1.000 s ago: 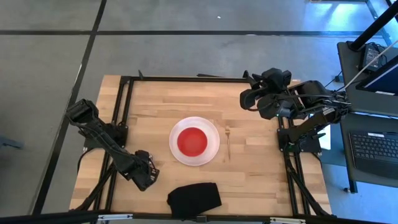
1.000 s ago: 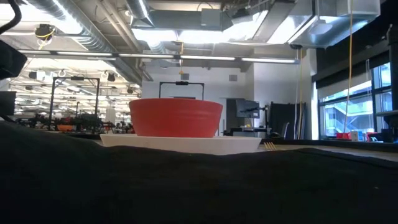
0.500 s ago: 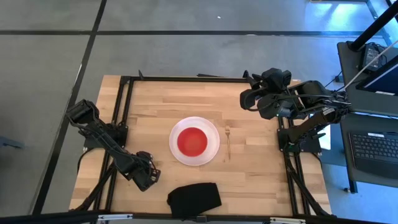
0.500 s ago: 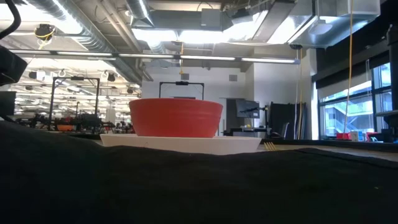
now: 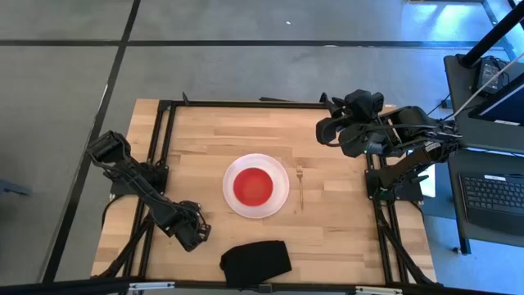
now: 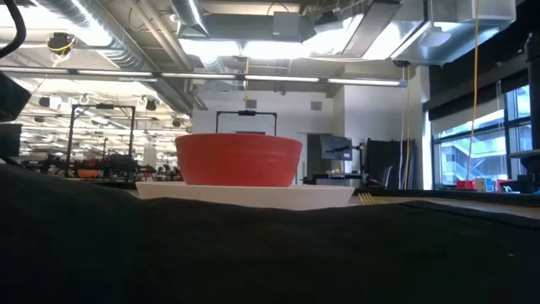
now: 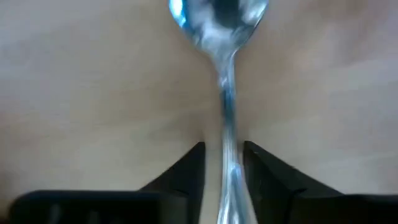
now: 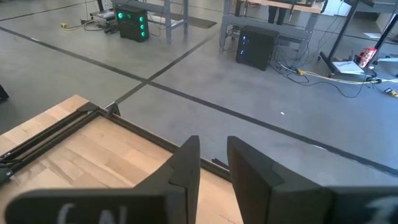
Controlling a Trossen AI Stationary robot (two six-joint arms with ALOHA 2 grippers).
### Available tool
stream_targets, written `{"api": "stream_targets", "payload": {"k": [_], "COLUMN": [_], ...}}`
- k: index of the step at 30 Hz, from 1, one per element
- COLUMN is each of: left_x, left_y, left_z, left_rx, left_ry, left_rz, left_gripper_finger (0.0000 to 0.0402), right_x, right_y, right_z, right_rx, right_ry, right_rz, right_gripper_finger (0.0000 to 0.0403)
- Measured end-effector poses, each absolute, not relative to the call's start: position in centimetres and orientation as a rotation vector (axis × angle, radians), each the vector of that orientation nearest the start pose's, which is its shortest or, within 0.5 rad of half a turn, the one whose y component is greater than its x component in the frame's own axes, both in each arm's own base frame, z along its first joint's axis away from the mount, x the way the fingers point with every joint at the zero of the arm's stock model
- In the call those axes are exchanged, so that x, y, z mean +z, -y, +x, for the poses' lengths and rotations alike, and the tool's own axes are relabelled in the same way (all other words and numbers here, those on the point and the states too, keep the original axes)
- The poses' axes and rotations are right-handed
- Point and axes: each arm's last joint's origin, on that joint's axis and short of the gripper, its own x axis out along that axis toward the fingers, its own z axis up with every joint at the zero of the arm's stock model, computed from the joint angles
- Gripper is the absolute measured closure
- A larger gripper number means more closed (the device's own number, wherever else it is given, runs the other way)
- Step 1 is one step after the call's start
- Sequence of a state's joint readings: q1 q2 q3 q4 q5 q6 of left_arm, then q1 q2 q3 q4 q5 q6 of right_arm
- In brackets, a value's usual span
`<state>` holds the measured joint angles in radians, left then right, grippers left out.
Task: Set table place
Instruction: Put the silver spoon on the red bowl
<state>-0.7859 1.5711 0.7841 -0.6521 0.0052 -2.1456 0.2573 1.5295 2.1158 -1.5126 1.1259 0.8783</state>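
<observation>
A red bowl (image 5: pixel 254 185) stands in a round white plate (image 5: pixel 278 201) at the table's middle; both also show in the low view, the bowl (image 6: pixel 239 159) on the plate (image 6: pixel 253 193). A slim fork (image 5: pixel 300 188) lies on the wood just right of the plate. My left gripper (image 5: pixel 190 231) is low over the near left part of the table (image 5: pixel 336 221), closing on a silver spoon (image 7: pixel 225 37), which it hides in the high view. My right gripper (image 8: pixel 213 155) is part open and empty, raised over the far right corner (image 5: pixel 332 129). My left gripper has the spoon's handle (image 7: pixel 227 146) between its two fingers (image 7: pixel 193 168), which lie across it. The spoon's bowl end (image 7: pixel 217 15) points away from the wrist, over the wood. Whether the spoon is lifted or lies on the table I cannot tell.
A crumpled black cloth (image 5: pixel 255 260) lies at the table's near edge and fills the lower part of the low view (image 6: pixel 270 253). The black metal frame (image 5: pixel 246 104) runs round the tabletop. Bare wood lies between plate and left gripper.
My left arm has sunk a little, as its dark shape at the low view's left edge shows. Plate, bowl and fork have kept still.
</observation>
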Motion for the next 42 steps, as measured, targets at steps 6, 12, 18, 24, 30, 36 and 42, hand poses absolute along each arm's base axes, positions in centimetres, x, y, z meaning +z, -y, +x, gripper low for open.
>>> {"api": "stream_targets", "payload": {"k": [6, 12, 18, 24, 30, 36, 42], "left_x": [14.1, 16.4, 22.2, 29.7, 33.5, 33.1, 30.5], "left_y": [17.7, 17.5, 16.5, 13.0, 7.7, 2.3, -1.3], "left_z": [17.9, 19.7, 22.7, 25.1, 26.3, 26.8, 29.0], "left_rx": [0.913, 0.786, 0.546, 0.410, 0.309, 0.322, 0.240], "left_ry": [-1.314, -1.372, -1.491, -1.486, -1.505, -1.537, -1.594], "left_rz": [-1.189, -1.158, -1.079, -1.030, -1.071, -1.048, -1.020], "left_gripper_finger": [0.0389, 0.0391, 0.0390, 0.0396, 0.0390, 0.0397, 0.0392], "right_x": [48.9, 48.8, 48.7, 48.7, 48.7, 48.7, 48.7], "right_y": [-3.3, -3.3, -3.2, -3.1, -3.1, -3.1, -3.1], "right_z": [22.7, 22.7, 22.4, 22.4, 22.4, 22.3, 22.3], "right_rx": [-1.021, -1.024, -1.042, -1.035, -1.032, -1.031, -1.039], "right_ry": [-0.330, -0.335, -0.348, -0.379, -0.399, -0.402, -0.403], "right_rz": [0.162, 0.151, 0.114, 0.063, 0.015, 0.010, -0.018], "right_gripper_finger": [0.0318, 0.0318, 0.0318, 0.0318, 0.0318, 0.0318, 0.0318]}}
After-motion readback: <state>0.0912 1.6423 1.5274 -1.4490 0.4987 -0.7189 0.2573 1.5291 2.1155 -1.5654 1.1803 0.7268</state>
